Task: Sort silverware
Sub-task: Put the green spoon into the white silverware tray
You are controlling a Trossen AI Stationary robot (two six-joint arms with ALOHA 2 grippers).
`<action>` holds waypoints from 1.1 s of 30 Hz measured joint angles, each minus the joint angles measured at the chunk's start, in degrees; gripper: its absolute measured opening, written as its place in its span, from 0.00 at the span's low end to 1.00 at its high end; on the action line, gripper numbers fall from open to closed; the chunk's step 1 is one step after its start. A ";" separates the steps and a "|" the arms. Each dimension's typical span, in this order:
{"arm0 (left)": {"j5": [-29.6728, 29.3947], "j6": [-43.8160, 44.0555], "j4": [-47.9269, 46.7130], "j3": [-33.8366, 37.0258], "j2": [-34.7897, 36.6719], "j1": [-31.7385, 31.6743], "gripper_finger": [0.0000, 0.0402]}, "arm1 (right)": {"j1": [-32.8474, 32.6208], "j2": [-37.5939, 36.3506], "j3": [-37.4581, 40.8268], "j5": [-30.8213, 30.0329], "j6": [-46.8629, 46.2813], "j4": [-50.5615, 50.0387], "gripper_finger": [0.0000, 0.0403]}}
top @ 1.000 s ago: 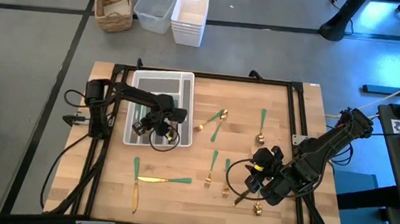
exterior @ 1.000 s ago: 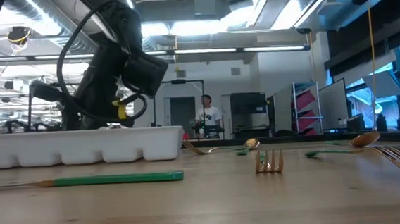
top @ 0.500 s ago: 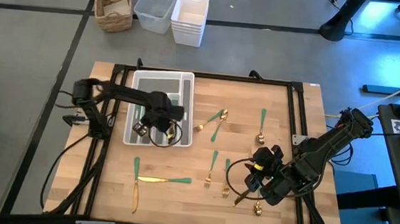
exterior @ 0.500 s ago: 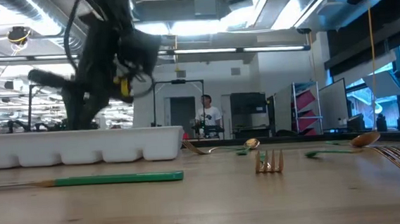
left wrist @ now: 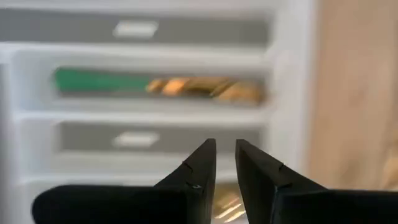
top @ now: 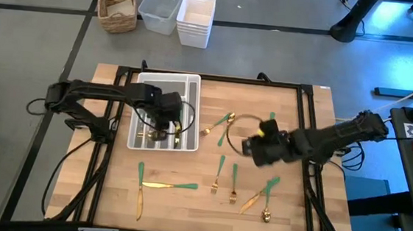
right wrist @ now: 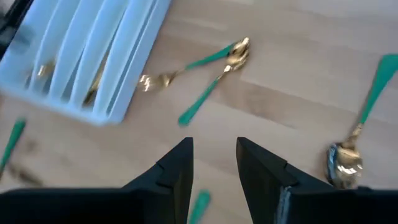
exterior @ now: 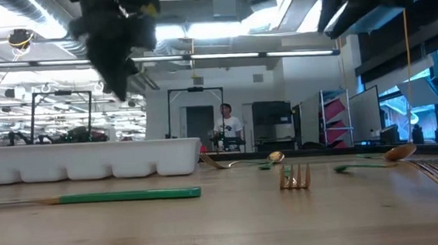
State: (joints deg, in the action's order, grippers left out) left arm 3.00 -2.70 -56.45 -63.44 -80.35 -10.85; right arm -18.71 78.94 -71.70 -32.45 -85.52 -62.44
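Pale butcher-block wood makes up the table (top: 185, 202), framed by black rails, with a wicker basket (top: 118, 5) and white plastic bins (top: 177, 14) on the grey floor beyond its far edge. On the table's left half sits the white compartmented tray (top: 192, 81), and the left gripper (top: 158, 126) hangs over it; the left wrist view shows its fingers (left wrist: 202, 163) nearly together with only a thin gap and nothing between them, and below them a green-handled gold piece (left wrist: 155, 86) lying in one of the tray's slots. The right gripper (top: 250, 147) hovers above the middle of the table, fingers (right wrist: 177, 167) spread apart and empty. Most of the silverware lies loose on the wood: a crossed fork and spoon (top: 220, 125) just right of the tray, a spoon (top: 270, 131) farther right, two forks (top: 225, 177) side by side near the centre, and a knife and spoon (top: 260, 201) toward the near right. On the near left lie two knives (top: 158, 185) — one along the table's width, the other (top: 140, 190) running toward the near edge. From table height, a person (exterior: 225, 127) stands far back in the workshop room behind the table.
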 joint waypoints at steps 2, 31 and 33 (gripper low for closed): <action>4.37 4.86 3.76 0.00 0.68 0.18 0.14 | 3.80 0.57 0.25 1.51 0.02 2.02 0.31; 2.31 14.93 7.19 0.37 26.61 3.13 0.14 | 30.61 12.41 1.37 27.01 16.96 -17.25 0.31; 2.30 14.93 7.35 0.35 26.56 3.13 0.14 | 31.62 12.30 2.41 25.30 17.02 -17.24 0.31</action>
State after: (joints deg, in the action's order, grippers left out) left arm 5.30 12.23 -49.10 -63.09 -53.79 -7.73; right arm 12.91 91.24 -69.29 -7.15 -68.50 -79.68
